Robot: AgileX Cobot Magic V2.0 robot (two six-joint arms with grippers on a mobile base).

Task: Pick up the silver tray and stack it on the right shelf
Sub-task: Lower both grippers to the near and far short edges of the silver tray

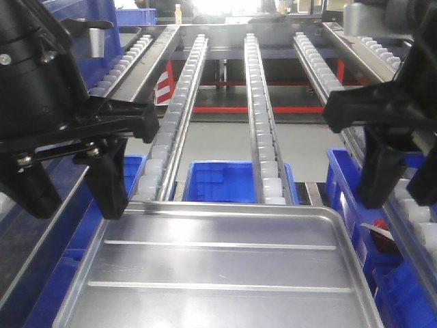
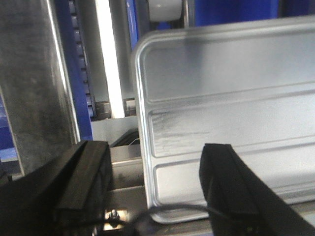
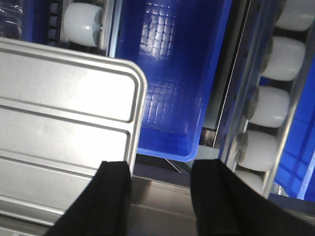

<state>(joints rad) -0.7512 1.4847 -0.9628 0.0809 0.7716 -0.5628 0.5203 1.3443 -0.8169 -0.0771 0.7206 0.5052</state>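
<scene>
The silver tray (image 1: 218,273) with two raised ridges lies flat in the near foreground, at the front end of the two middle white roller rails (image 1: 259,123). My left gripper (image 1: 72,188) is open at the tray's left far corner. In the left wrist view its fingers straddle the tray's left rim (image 2: 142,147), one finger (image 2: 81,182) outside and one over the tray (image 2: 221,98); the steel crossbar (image 2: 125,169) shows below. My right gripper (image 1: 403,178) is open beside the tray's right edge. In the right wrist view (image 3: 165,194) one finger (image 3: 115,196) overlaps the tray's rim (image 3: 135,147).
A blue bin (image 1: 232,181) sits below the rails beyond the tray and also shows in the right wrist view (image 3: 172,73). More blue bins (image 1: 403,294) stand at the right, below another roller rail (image 3: 275,98). A roller rack (image 1: 130,58) runs along the left.
</scene>
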